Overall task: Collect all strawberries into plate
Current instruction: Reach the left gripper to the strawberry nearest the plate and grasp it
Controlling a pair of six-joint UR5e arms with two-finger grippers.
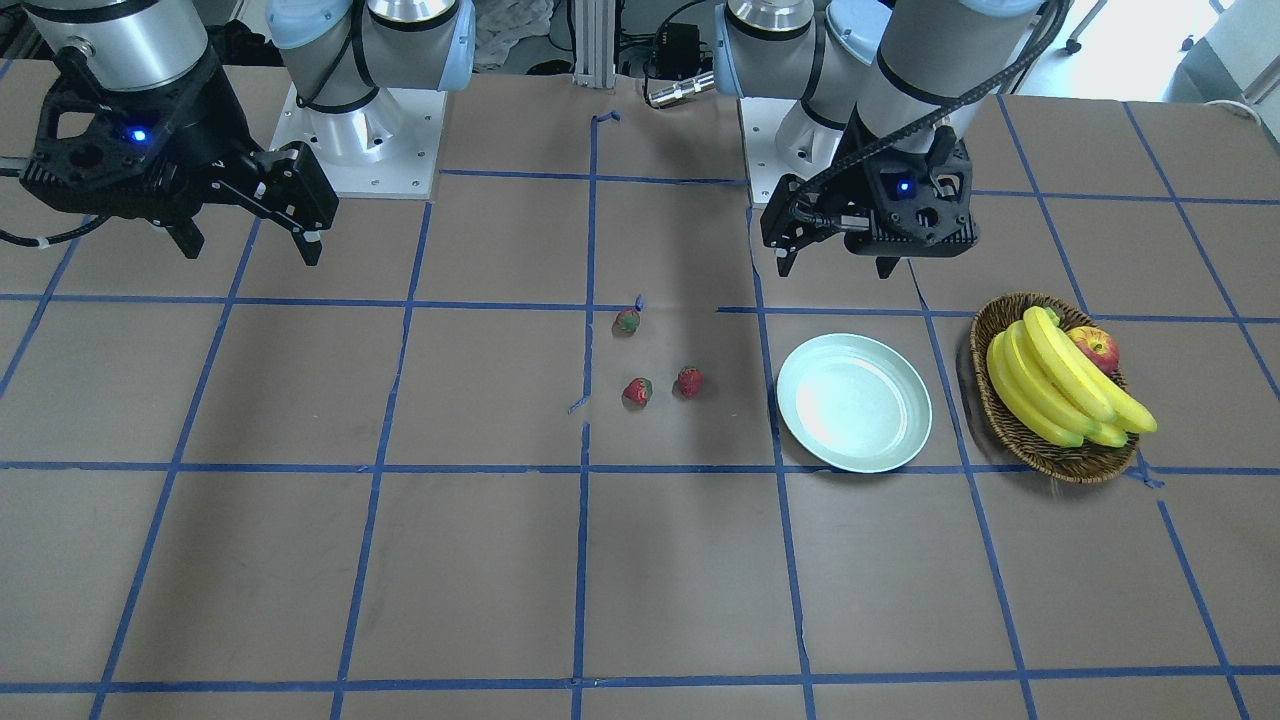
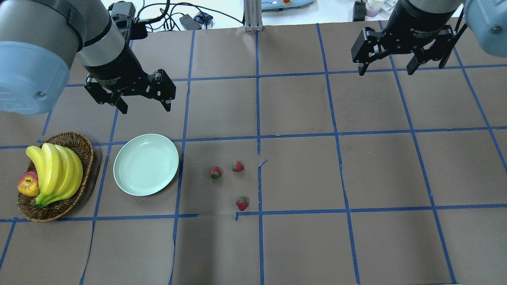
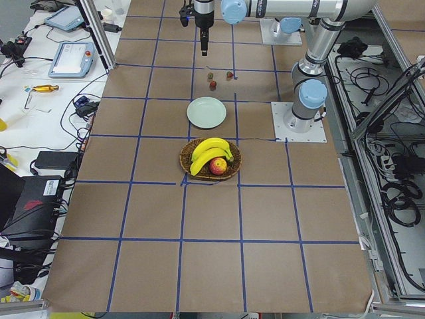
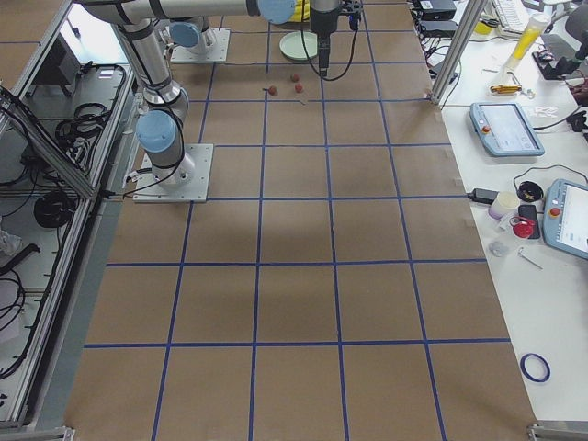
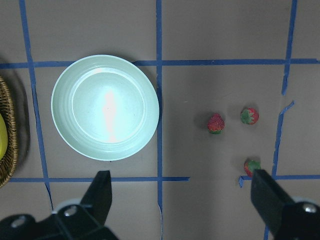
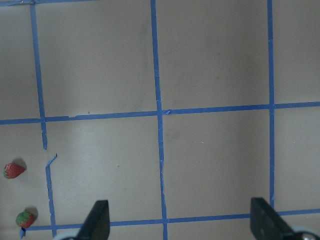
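The left gripper [image 2: 145,107] hangs above the table [image 2: 301,245] with its fingers [image 5: 101,192] wide apart and nothing between them. In its wrist view the plate [image 5: 65,100] lies ahead of one fingertip, slightly toward the gap. The strawberries [image 2: 215,172] lie on the table ahead of the other finger, all three outside the plate and apart from each other. The nearest strawberry [image 5: 251,166] shows just at the tip of that finger, but the gripper is higher than it and does not touch it. The basket [image 5: 7,130] with bananas [image 2: 55,170] and an apple [image 2: 27,184] stands beyond the outer side of the first finger, near the plate.

The right gripper [image 2: 386,72] is also spread wide and holds nothing. In its wrist view, two strawberries lie outside the gap, well to the outer side of one finger
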